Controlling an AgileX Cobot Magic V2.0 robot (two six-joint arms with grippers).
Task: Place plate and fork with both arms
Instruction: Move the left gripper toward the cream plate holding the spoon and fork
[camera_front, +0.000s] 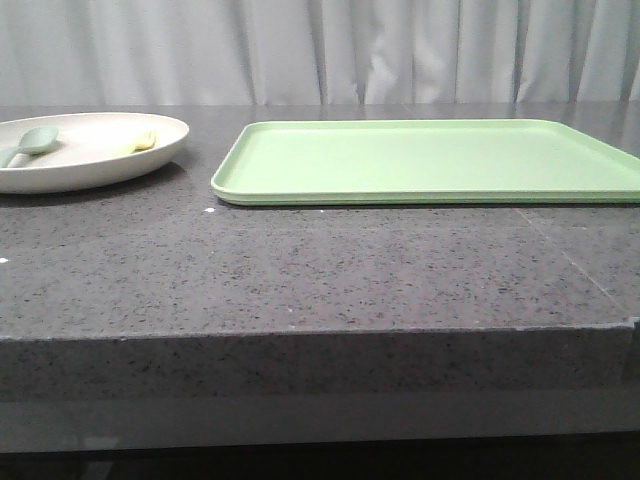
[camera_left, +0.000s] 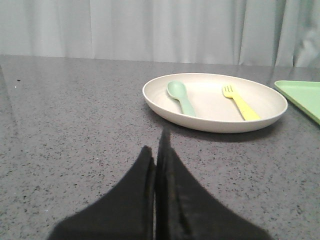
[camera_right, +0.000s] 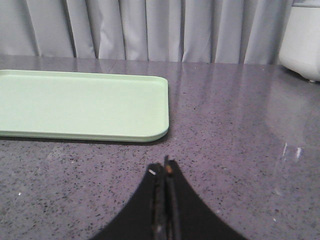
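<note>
Plate (camera_left: 215, 102) sat toward table's left edge, fork (camera_left: 240, 101) inside, handle aimed back at left hand (camera_left: 156, 155) | lay straight ahead of left hand, nearer than right hand (camera_right: 165, 175) | both hands pressed together, holding nothing.

Staged lab/test setup: speckled grey stone counter (camera_front: 300, 270), plain white curtain (camera_front: 400, 50) backdrop.

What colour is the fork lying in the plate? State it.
Pale yellow. The fork shows best in the left wrist view, lying in the cream-white plate.
</note>
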